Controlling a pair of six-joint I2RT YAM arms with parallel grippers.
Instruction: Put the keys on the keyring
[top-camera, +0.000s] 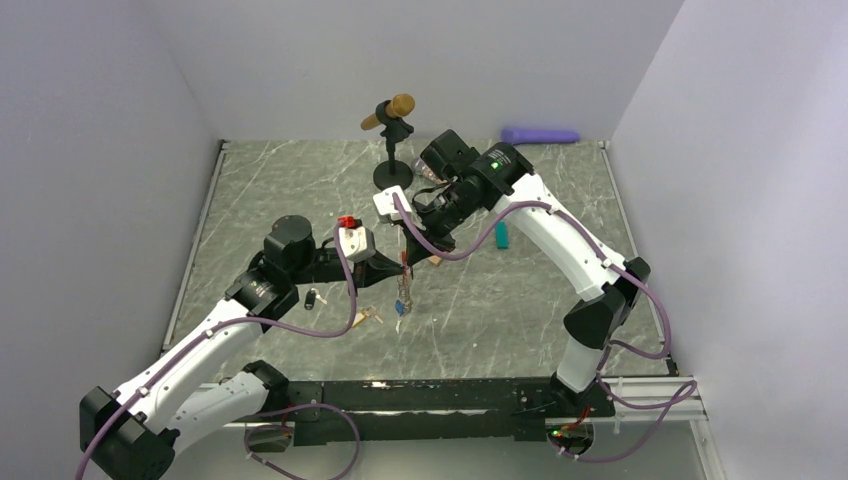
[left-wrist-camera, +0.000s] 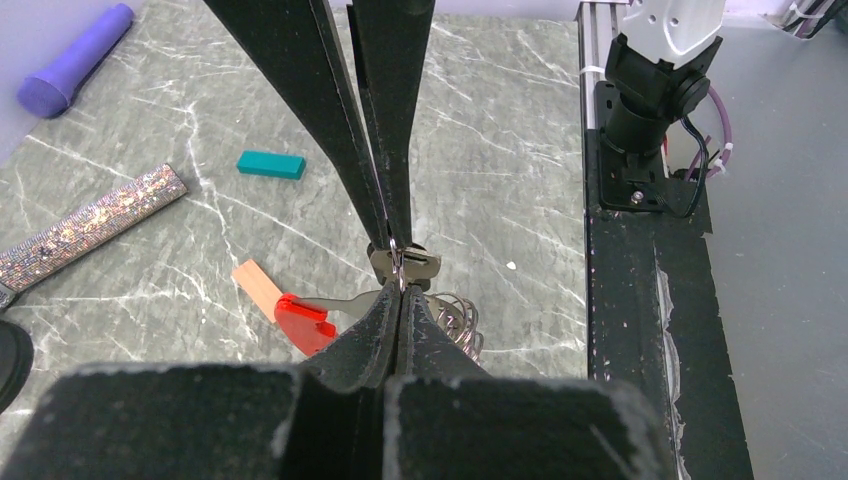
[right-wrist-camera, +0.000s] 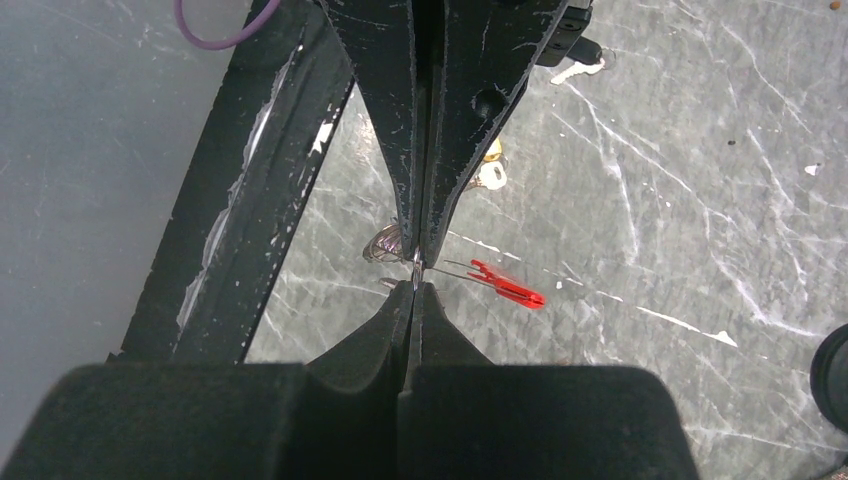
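- Left gripper (left-wrist-camera: 400, 292): fingers pressed together with no gap showing. They pinch thin silvery metal of the keyring; which part exactly cannot be told.
- Right gripper (right-wrist-camera: 413, 292): fingers likewise closed tight on the same thin metal, tip to tip with the left gripper's fingers.
- Keyring (left-wrist-camera: 305, 322): red clip joined to a silvery coil, held up off the table (top-camera: 560, 330) around mid-table, between the two gripper tips.
- Blue-tagged key (top-camera: 399, 308): hangs just below the keyring.
- Black-tagged key (top-camera: 313, 297): lies on the table left of the keyring, beside the left arm.
- Yellow-tagged key (top-camera: 370, 318): lies on the table, nearer than the keyring and to its left, apart from the black-tagged key.
- Tan block (left-wrist-camera: 258, 285): on the table, just right of the keyring.
- Teal block (left-wrist-camera: 271, 165): on the table, farther right.
- Glittery tube (left-wrist-camera: 90, 225): lies flat on the far part of the table.
- Purple cylinder (left-wrist-camera: 70, 60): at the far wall, on the right.
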